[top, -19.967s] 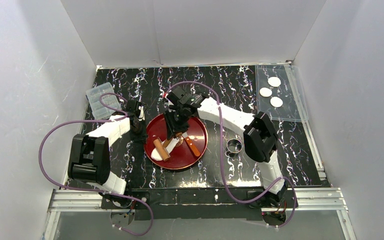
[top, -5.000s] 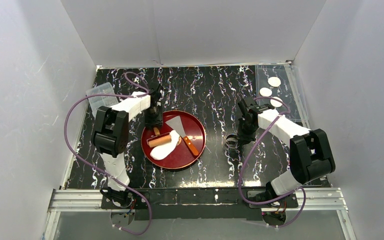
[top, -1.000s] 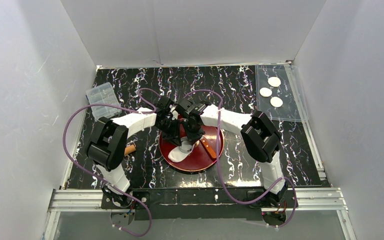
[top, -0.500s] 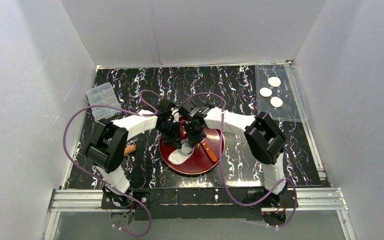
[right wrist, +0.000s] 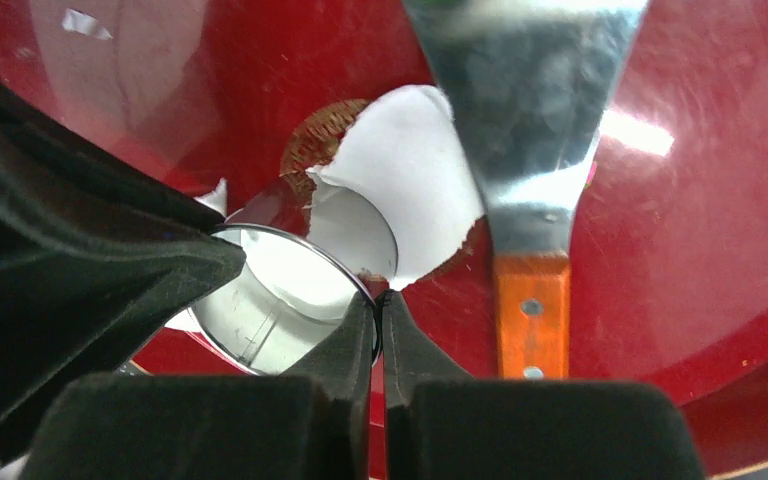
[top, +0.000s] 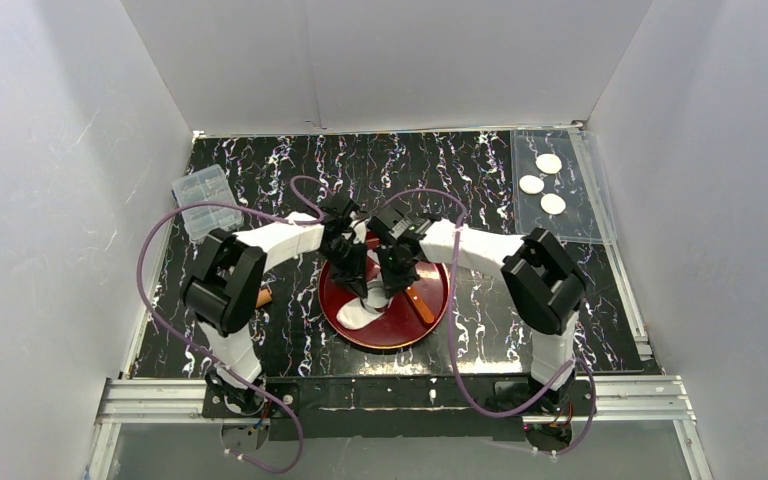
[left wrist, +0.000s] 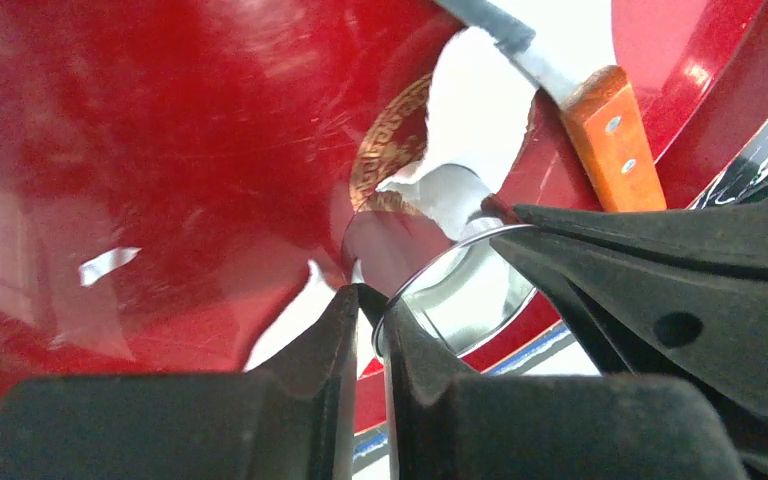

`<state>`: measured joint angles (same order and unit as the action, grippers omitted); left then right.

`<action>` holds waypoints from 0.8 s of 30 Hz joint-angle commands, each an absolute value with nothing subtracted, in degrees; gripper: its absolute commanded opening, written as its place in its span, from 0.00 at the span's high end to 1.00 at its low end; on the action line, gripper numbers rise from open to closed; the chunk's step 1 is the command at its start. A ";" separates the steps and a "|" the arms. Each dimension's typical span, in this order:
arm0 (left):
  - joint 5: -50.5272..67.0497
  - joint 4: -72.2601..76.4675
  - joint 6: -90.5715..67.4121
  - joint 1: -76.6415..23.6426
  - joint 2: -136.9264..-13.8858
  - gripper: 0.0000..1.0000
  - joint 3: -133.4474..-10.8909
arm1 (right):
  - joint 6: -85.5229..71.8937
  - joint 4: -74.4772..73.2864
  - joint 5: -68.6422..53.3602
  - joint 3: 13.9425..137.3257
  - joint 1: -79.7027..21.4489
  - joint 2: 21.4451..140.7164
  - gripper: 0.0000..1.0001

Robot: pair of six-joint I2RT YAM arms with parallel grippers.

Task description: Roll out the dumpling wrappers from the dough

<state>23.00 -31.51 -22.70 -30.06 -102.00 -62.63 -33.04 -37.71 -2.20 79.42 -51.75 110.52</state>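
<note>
1. Left fingers [left wrist: 330,345] pinched shut on ring [left wrist: 460,290] rim.
2. Right fingers [right wrist: 345,350] shut on the opposite rim.
3. Ring over ragged, flat dough [right wrist: 400,170]; contact unclear.
4. Dough on red plate [top: 405,330], mid-desk [top: 460,170].
5. Scraper [right wrist: 525,110] on plate, blade touching dough edge.
6. Three wrappers [top: 532,184] on clear sheet [top: 580,215], far right, well apart from plate.
7. Rolling pin [top: 260,298] left of plate, partly hidden.

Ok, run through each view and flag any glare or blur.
Top external: even light, sharp, though the dough is partly covered. Left wrist: pale reflections streak the red tray; its own fingers are soft-edged. Right wrist: glare on the tray beside the scraper; the metal ring shines white.
</note>
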 commanded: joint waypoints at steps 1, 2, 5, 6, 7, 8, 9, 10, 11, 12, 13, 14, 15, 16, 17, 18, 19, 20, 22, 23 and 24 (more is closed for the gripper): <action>13.83 -37.09 -20.74 -30.76 -110.88 1.00 -65.04 | -38.66 -38.79 -7.21 71.50 -52.06 105.85 0.99; 12.92 -37.09 -20.73 -30.76 -111.18 1.00 -64.68 | -38.73 -37.97 -7.50 71.65 -52.11 106.40 0.99; 12.25 -37.13 -20.20 -30.76 -110.40 1.00 -62.34 | -38.02 -37.08 -5.88 74.42 -51.89 109.51 0.99; 12.33 -36.95 -19.99 -30.75 -109.40 1.00 -61.16 | -37.39 -37.44 -5.16 76.01 -51.62 110.86 0.99; 12.01 -36.25 -19.85 -30.76 -108.05 1.00 -59.74 | -36.79 -37.89 -4.63 78.02 -51.18 112.04 0.99; 11.25 -35.39 -19.86 -30.76 -106.45 1.00 -58.26 | -36.10 -38.49 -4.15 79.98 -50.83 113.21 0.99; 10.52 -34.26 -19.79 -30.76 -104.77 1.00 -56.46 | -35.47 -38.71 -3.61 81.64 -50.58 113.96 0.99; 9.56 -33.37 -19.70 -30.76 -103.47 1.00 -54.74 | -35.04 -38.69 -3.26 82.59 -50.42 114.52 0.99; 8.64 -32.76 -19.50 -30.76 -102.48 1.00 -53.39 | -34.81 -38.70 -3.26 83.11 -50.39 114.78 0.99; 7.89 -32.44 -19.25 -30.70 -101.77 1.00 -52.54 | -34.67 -38.67 -3.86 83.19 -50.22 115.03 0.99; 7.12 -32.54 -19.02 -30.59 -101.40 1.00 -52.33 | -34.68 -38.67 -4.44 82.91 -50.19 114.90 0.99; 6.44 -32.92 -18.91 -30.47 -101.58 1.00 -52.58 | -34.82 -38.45 -4.99 81.82 -50.26 114.46 0.99; 6.00 -33.33 -18.85 -30.23 -102.02 1.00 -53.41 | -35.14 -37.85 -5.61 80.16 -50.35 113.52 0.99; 5.90 -33.76 -18.75 -30.09 -102.65 1.00 -54.16 | -35.45 -36.95 -5.89 78.13 -50.36 112.22 0.99; 5.78 -34.25 -18.74 -29.99 -103.58 1.00 -55.07 | -35.62 -36.19 -5.95 75.29 -50.35 110.96 0.99; 5.77 -34.59 -18.77 -30.02 -104.42 1.00 -55.76 | -35.68 -35.53 -5.85 73.37 -50.37 109.79 0.99; 6.08 -34.80 -18.65 -29.98 -105.30 1.00 -56.61 | -35.63 -35.20 -5.50 71.95 -50.32 108.96 0.99; 6.48 -34.97 -19.14 -29.98 -107.39 1.00 -58.76 | -35.28 -35.28 -4.63 70.61 -50.34 108.60 0.99; 5.71 -35.45 -19.16 -29.98 -108.77 1.00 -60.39 | -34.95 -35.61 -4.59 72.17 -50.36 110.08 0.99; 4.81 -35.87 -19.12 -29.97 -109.48 1.00 -61.18 | -34.64 -35.78 -4.65 74.02 -50.36 111.24 0.99; 3.77 -36.41 -18.89 -29.97 -109.99 1.00 -61.87 | -34.16 -36.34 -4.66 76.22 -50.37 112.61 0.99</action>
